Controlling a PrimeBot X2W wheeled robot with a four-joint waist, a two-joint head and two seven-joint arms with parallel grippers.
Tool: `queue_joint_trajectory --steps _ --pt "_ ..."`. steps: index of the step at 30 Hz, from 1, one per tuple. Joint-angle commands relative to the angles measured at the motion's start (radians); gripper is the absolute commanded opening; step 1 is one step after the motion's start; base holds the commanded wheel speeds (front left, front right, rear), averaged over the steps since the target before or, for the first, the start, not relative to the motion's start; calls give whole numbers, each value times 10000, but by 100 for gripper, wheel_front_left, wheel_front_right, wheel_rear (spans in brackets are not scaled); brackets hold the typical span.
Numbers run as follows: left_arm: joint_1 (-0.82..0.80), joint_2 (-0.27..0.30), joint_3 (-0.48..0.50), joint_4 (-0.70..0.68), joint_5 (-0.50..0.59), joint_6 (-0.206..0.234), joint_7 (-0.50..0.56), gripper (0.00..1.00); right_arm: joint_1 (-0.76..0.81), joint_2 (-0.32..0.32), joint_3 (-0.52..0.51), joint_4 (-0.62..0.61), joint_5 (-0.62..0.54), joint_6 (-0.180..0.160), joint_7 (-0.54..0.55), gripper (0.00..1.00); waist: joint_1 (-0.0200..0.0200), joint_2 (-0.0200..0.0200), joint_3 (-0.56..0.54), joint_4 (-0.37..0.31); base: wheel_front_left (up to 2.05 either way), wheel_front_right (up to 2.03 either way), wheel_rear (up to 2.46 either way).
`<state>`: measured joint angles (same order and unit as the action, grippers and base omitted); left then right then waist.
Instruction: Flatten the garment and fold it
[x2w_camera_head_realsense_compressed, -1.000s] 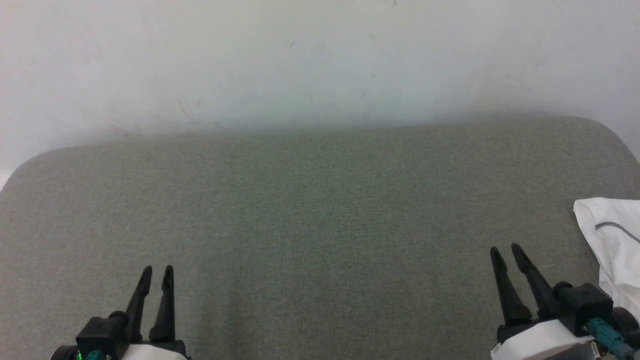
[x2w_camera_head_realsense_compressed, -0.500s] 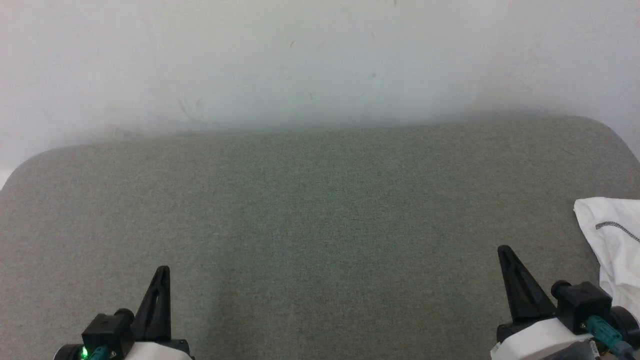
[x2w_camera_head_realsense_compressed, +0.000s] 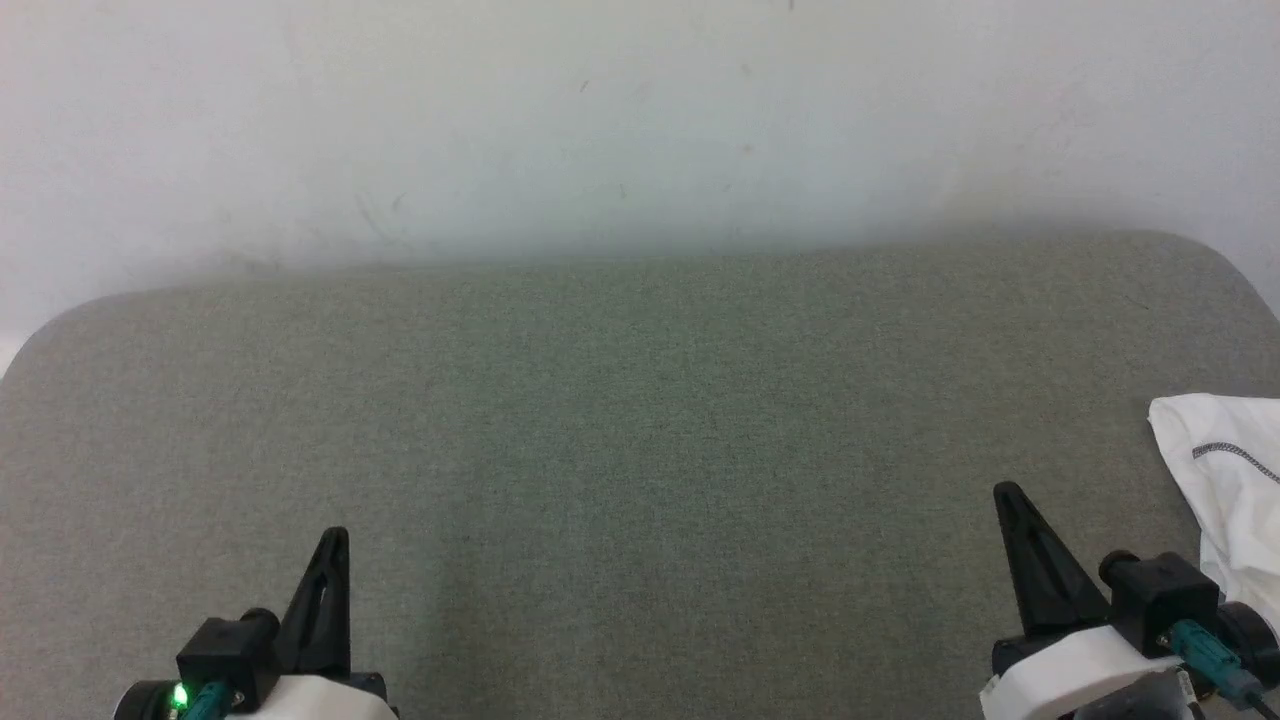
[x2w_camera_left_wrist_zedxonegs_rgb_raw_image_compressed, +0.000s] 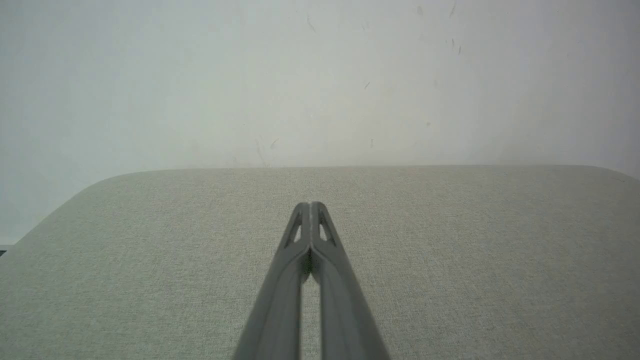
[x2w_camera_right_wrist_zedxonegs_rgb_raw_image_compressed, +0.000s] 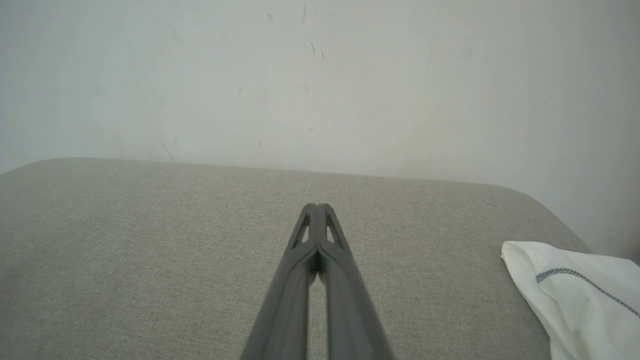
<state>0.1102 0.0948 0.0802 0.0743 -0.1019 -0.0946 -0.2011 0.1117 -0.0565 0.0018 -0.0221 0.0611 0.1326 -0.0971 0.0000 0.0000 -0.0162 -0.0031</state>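
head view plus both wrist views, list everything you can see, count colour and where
garment: 1, white with a grey stitched hem, at the right edge of the padded surface, partly cut off by the frame
padded surface: 1, grey-green fabric with rounded far corners, under both tools
wall: 1, off-white with faint scuffs, behind the padded surface
left tool: 1, dark fingers shut on nothing, lower left of the head view, above bare fabric
right tool: 1, dark fingers shut on nothing, lower right of the head view, just left of the garment
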Motion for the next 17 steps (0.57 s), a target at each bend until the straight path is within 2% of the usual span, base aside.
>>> queue_joint_trajectory --steps 1,17 --pt "-215 -43 -37 -69 106 85 68 0 -130 16 -3 24 -72 -5 35 0 0 0 2 1 0 0 0" --pt "-364 -111 -166 -183 260 229 394 0 -296 24 -5 57 -163 -7 193 0 0 0 28 6 0 0 0"
